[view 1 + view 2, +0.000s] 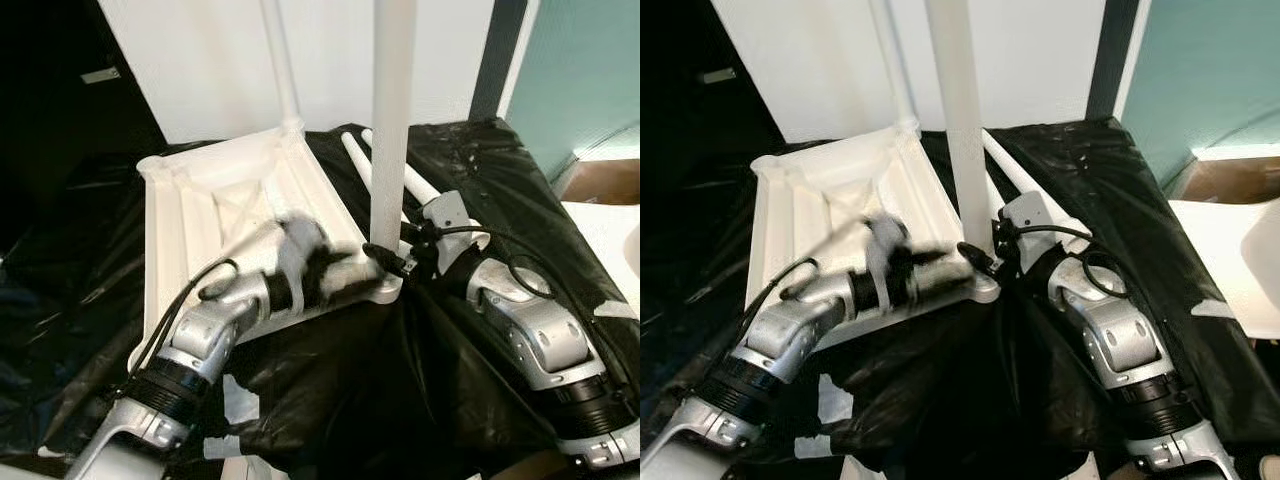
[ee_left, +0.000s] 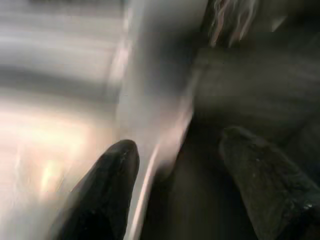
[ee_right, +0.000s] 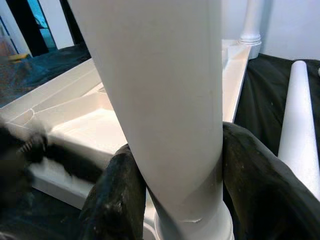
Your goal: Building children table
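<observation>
Upside-down white plastic tabletop (image 1: 215,215) lies centre-left on black plastic sheeting (image 1: 500,180), one leg (image 1: 392,120) upright in its near right corner socket, another leg (image 1: 283,60) at the far corner, two loose legs (image 1: 415,180) lying just right. Right end effector (image 3: 175,200) is clamped on the near leg low, just above the socket; left end effector (image 2: 175,170), blurred, has fingers spread by the tabletop's near edge, gripping nothing. Parts look light, stiff, smooth and likely slippery; best held low on the leg near the socket.
</observation>
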`<state>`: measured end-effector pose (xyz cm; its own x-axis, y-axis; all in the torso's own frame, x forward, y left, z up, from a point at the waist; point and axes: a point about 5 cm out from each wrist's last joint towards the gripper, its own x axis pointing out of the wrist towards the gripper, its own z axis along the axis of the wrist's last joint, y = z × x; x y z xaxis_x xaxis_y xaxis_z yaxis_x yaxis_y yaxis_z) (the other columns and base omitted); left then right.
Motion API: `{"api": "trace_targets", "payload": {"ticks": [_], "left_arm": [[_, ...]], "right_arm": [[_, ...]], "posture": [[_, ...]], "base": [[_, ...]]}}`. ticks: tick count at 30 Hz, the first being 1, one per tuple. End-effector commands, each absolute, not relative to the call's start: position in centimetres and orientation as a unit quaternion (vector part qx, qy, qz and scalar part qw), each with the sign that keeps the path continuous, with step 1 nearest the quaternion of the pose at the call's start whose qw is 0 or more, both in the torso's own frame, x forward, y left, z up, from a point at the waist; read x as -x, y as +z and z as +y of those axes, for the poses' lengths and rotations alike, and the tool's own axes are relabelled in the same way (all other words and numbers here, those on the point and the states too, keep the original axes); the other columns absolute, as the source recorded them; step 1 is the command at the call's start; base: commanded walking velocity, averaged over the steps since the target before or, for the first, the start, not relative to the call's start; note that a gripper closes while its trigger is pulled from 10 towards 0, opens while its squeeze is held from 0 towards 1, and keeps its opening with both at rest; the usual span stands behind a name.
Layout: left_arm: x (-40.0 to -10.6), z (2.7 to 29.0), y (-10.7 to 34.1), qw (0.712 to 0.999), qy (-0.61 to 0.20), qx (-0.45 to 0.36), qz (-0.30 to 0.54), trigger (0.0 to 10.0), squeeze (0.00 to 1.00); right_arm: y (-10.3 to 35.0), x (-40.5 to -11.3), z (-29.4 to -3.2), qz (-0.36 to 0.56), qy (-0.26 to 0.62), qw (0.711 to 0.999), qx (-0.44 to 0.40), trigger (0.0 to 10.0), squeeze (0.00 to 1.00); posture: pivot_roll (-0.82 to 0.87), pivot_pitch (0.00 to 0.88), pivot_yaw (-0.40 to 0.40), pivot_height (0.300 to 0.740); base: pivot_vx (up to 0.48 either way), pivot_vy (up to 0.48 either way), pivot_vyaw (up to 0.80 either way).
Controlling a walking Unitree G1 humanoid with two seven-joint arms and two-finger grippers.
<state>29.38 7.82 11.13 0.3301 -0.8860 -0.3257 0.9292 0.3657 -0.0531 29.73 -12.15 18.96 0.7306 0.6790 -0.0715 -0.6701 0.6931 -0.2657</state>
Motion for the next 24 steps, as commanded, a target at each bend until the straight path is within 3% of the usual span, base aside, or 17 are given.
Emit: {"api": "trace_targets", "payload": {"ticks": [1, 8, 13, 15, 17, 21, 24], "left_arm": [[-29.0, 8.3, 9.3, 0.803, -0.553, -0.099, 0.202, 10.0, 0.00], [-29.2, 8.3, 7.9, 0.808, -0.528, -0.100, 0.240, 10.0, 0.00], [-31.4, 8.2, 8.7, 0.857, -0.465, -0.098, 0.199, 10.0, 0.00], [-31.4, 8.2, 8.7, 0.857, -0.465, -0.098, 0.199, 10.0, 0.00], [-32.1, 7.9, 10.7, 0.873, -0.461, -0.065, 0.148, 10.0, 0.00], [-32.3, 7.8, 11.9, 0.874, -0.471, -0.044, 0.113, 10.0, 0.00], [-32.5, 8.1, 11.5, 0.870, -0.467, -0.087, 0.132, 10.0, 0.00]], "right_arm": [[19.7, -29.5, -11.5, -0.035, 0.381, 0.912, 0.145, 10.0, 0.00], [19.6, -29.3, -11.6, -0.030, 0.381, 0.912, 0.148, 10.0, 0.00], [19.6, -29.1, -11.4, -0.026, 0.381, 0.913, 0.141, 10.0, 0.00], [19.6, -29.1, -11.4, -0.026, 0.381, 0.913, 0.141, 10.0, 0.00], [19.5, -29.0, -11.4, -0.024, 0.379, 0.915, 0.136, 10.0, 0.00], [19.4, -29.0, -11.5, -0.022, 0.378, 0.916, 0.134, 10.0, 0.00], [19.3, -29.0, -11.5, -0.019, 0.377, 0.917, 0.131, 10.0, 0.00]], "posture": [[-0.08, 0.000, 0.102, 0.740], [-0.08, 0.000, 0.105, 0.740], [-0.08, 0.000, 0.106, 0.740], [-0.08, 0.000, 0.106, 0.740], [-0.08, 0.000, 0.107, 0.740], [-0.08, 0.000, 0.108, 0.740], [-0.08, 0.000, 0.107, 0.740]], "base": [[0.000, 0.000, 0.00], [0.000, 0.000, 0.00], [0.000, 0.000, 0.00], [0.000, 0.000, 0.00], [0.000, 0.000, 0.00], [0.000, 0.000, 0.00], [0.000, 0.000, 0.00]]}}
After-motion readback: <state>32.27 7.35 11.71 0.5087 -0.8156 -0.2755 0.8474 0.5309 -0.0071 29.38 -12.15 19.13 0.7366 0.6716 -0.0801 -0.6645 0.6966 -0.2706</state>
